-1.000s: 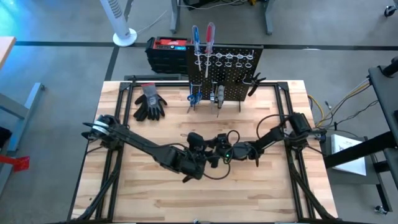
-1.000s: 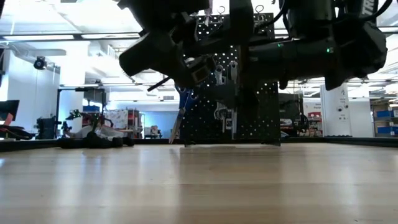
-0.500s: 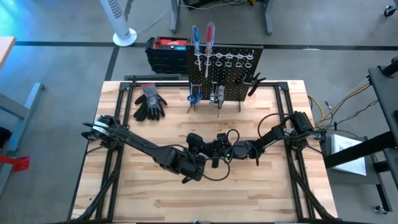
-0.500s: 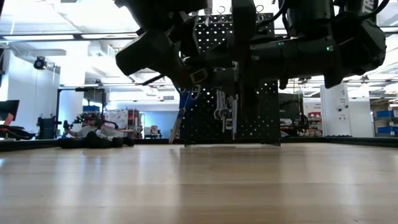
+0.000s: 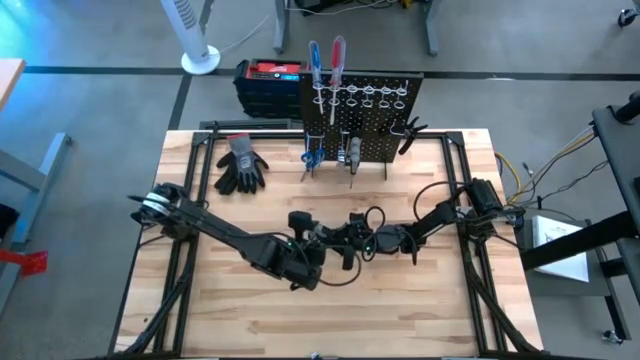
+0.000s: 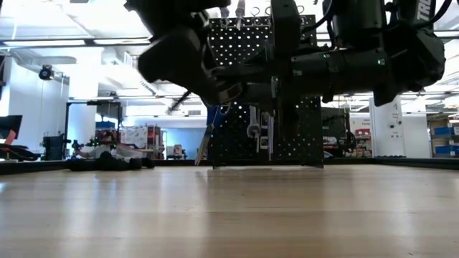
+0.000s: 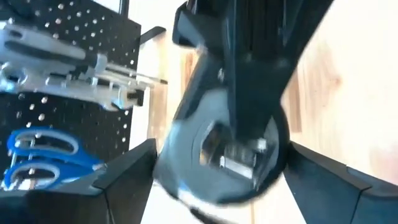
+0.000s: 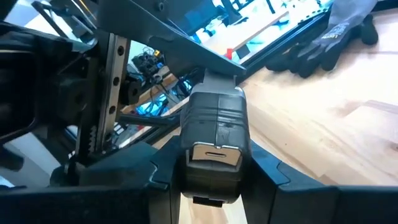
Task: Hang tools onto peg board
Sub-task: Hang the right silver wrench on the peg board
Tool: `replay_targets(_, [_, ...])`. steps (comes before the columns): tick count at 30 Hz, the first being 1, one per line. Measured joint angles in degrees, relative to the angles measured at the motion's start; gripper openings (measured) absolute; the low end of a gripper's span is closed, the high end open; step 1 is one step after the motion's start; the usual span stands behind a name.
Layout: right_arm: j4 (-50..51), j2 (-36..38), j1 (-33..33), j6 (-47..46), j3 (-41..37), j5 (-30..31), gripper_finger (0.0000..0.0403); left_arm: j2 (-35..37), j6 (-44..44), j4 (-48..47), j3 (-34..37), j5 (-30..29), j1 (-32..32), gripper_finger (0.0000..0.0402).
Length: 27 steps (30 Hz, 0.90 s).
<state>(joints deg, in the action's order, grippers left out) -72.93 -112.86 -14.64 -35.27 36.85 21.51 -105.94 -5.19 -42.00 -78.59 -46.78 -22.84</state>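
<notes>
Black tool [image 8: 214, 146] lies roughly level, clamped in right hand [image 8: 214, 180].

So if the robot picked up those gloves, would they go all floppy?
Probably, yes. The gloves lie flat and crumpled on the table, so they look soft and would likely droop. They seem light, and their fabric look suggests little slipping.
</notes>
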Motion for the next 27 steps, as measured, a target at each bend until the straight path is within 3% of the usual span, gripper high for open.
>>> replay_targets(8, [-3.7, 0.1, -0.1, 0.8, -3.0, 7.8, 0.0097, 9.1, -12.7, -6.7, 8.4, -2.3, -1.2, 0.0313])
replay_targets(15, [-12.5, 0.8, -0.2, 8.2, -6.4, 14.3, 0.0097, 24.3, -31.4, -0.7, 24.2, -2.6, -3.5, 0.0315])
replay_targets(20, [-14.0, 2.7, -0.9, 25.5, -5.2, 20.6, 0.0097, 32.5, -34.4, 19.5, 38.5, -2.6, -5.1, 0.0315])
replay_targets(24, [-14.1, 4.6, -1.7, 40.8, -3.5, 24.0, 0.0097, 34.9, -34.3, 36.9, 48.1, -2.3, -5.3, 0.0315])
replay_targets(27, [-14.3, 6.8, -1.6, 46.7, -2.8, 26.5, 0.0097, 34.9, -34.2, 45.8, 53.0, -2.3, -5.4, 0.0315])
